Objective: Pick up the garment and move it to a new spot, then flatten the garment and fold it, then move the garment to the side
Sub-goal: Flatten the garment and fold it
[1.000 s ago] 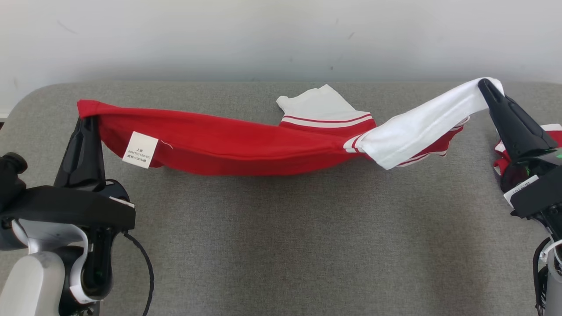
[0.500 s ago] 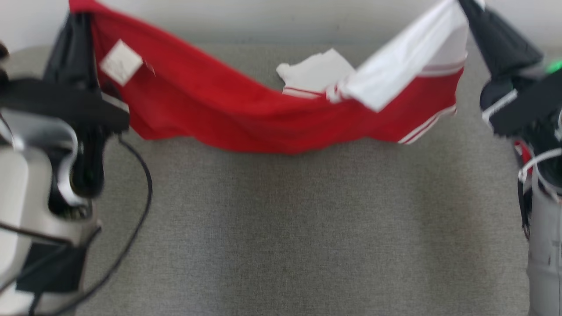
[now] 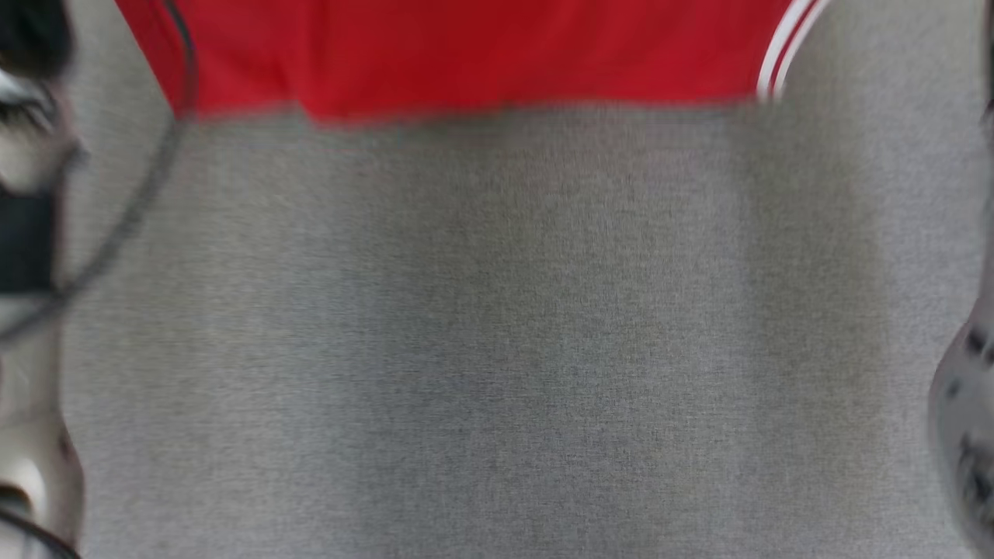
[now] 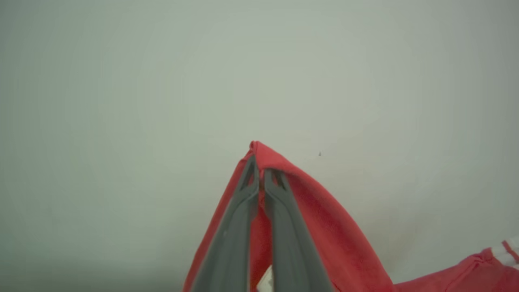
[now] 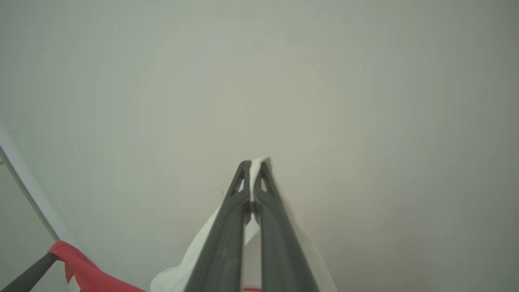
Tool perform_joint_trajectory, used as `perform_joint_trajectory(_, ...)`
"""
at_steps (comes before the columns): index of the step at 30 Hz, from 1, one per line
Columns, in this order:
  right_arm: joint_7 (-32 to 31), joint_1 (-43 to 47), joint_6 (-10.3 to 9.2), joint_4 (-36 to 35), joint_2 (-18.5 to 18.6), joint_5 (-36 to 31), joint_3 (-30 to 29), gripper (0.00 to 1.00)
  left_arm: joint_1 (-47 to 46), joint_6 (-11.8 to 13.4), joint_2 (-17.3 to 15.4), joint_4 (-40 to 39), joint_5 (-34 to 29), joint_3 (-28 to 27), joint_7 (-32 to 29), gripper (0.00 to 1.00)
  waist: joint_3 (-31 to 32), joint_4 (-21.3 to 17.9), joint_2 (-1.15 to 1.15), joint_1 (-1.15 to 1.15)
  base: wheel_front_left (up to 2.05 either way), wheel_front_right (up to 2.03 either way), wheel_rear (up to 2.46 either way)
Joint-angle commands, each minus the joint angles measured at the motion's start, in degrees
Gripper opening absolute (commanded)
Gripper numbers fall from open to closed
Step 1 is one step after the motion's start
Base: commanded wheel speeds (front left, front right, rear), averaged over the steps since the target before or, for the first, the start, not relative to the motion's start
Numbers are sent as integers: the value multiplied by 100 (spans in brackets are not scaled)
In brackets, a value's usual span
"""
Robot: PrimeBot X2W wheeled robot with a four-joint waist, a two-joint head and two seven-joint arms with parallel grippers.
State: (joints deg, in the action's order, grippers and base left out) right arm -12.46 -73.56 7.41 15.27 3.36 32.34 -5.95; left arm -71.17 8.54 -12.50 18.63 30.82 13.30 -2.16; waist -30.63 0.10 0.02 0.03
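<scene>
Head: red white-striped cloth garment (image 3: 466, 54) hangs by the far edge of the grey fabric table (image 3: 497, 349). Left wrist: left gripper (image 4: 259, 162) clamps a red corner. Right wrist: right gripper (image 5: 252, 164) pinches white cloth. Seems limp, light; corners suit.

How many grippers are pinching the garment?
2. The left gripper is shut on a red corner of the garment; the right gripper is shut on a white part of it. Neither grip is hidden.
</scene>
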Motion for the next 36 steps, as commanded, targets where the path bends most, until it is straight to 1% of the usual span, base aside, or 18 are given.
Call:
perform_joint_trajectory(1,232,-243,12,141,3,47,-71,0,-185,-62,-20,75,12,-43,159,0,-432,-209,-2,-3,0,0,0)
perform_joint_trajectory(2,537,-471,12,333,-24,88,-91,0,-287,-74,36,161,106,-156,341,0,-418,-260,-2,-3,0,0,0)
perform_joint_trajectory(4,1080,-862,12,711,-41,244,-150,0,-561,-120,-48,330,3,-218,642,0,-348,-336,-2,-3,0,0,0)
perform_joint_trajectory(5,1329,-1048,12,900,-49,346,-89,0,-704,-172,-34,396,47,-254,767,0,-313,-380,-2,-3,0,0,0)
perform_joint_trajectory(8,2087,-1485,12,1355,-34,515,97,0,-998,-316,-105,574,-86,-237,1130,0,-197,-512,-2,-3,0,0,0)
perform_joint_trajectory(10,2441,-1694,12,1528,-40,617,277,0,-1186,-434,-185,729,-167,-190,1266,0,-155,-600,-2,-3,0,0,0)
perform_joint_trajectory(12,2616,-1788,12,1591,-43,720,436,0,-1292,-560,-184,837,-290,-62,1369,0,-141,-668,-2,-3,0,0,0)
perform_joint_trajectory(14,2715,-1861,12,1492,-29,445,619,0,-1406,-635,-210,948,-333,-17,1431,0,-174,-736,-2,-3,0,0,0)
perform_joint_trajectory(16,2748,-1764,12,1463,-27,451,633,0,-1366,-671,-210,1097,-350,31,1474,0,-244,-765,-2,-3,0,0,0)
perform_joint_trajectory(18,2751,-1570,12,1463,-21,439,850,0,-1215,-697,-239,1252,-428,129,1502,0,-323,-773,-2,-3,0,0,0)
perform_joint_trajectory(20,2731,-1369,11,1466,108,538,1106,0,-1072,-720,-282,1430,-490,176,1547,0,-387,-760,-2,-3,0,0,0)
perform_joint_trajectory(21,2731,-1369,11,1466,108,538,1106,0,-1072,-720,-282,1430,-490,176,1547,0,-387,-760,-2,-3,0,0,0)
perform_joint_trajectory(23,2679,-1174,12,1411,322,602,1412,0,-932,-770,-286,1590,-476,209,1599,0,-411,-748,-2,-3,0,0,0)
perform_joint_trajectory(27,2217,-623,11,1244,716,1026,1830,0,-662,-942,-255,1867,-473,317,1648,0,-363,-670,-2,-3,0,0,0)
perform_joint_trajectory(28,1797,-311,12,1077,989,1160,2045,0,-499,-1066,-179,1956,-427,379,1666,0,-278,-616,-2,-3,0,0,0)
perform_joint_trajectory(33,388,665,11,276,1671,1619,2265,0,-172,-1360,-138,1921,-324,570,1677,0,54,-478,-2,-3,0,0,0)
perform_joint_trajectory(36,-755,1371,6,-351,2060,1896,2296,0,58,-1468,-202,1736,-221,705,1564,0,265,-449,-2,-3,0,0,0)
